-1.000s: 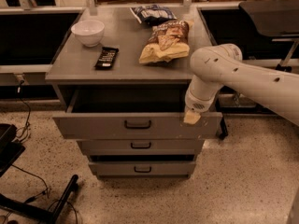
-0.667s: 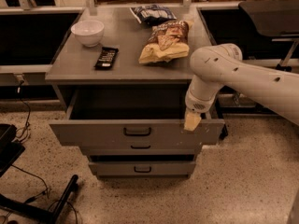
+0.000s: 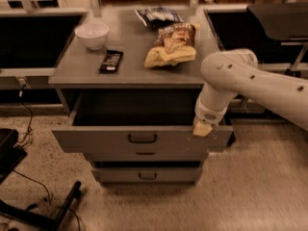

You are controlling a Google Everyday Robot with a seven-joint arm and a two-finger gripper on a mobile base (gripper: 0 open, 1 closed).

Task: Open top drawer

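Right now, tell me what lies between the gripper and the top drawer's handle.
In the camera view, only bare grey drawer front: the gripper sits at the top drawer's right front edge, the handle at its centre.

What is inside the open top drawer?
Only the dark inner walls of the top drawer show; no item is visible. Its floor is hidden behind its own front panel and in shadow. The claw sits at the front rim's right end, leaving that corner in view.
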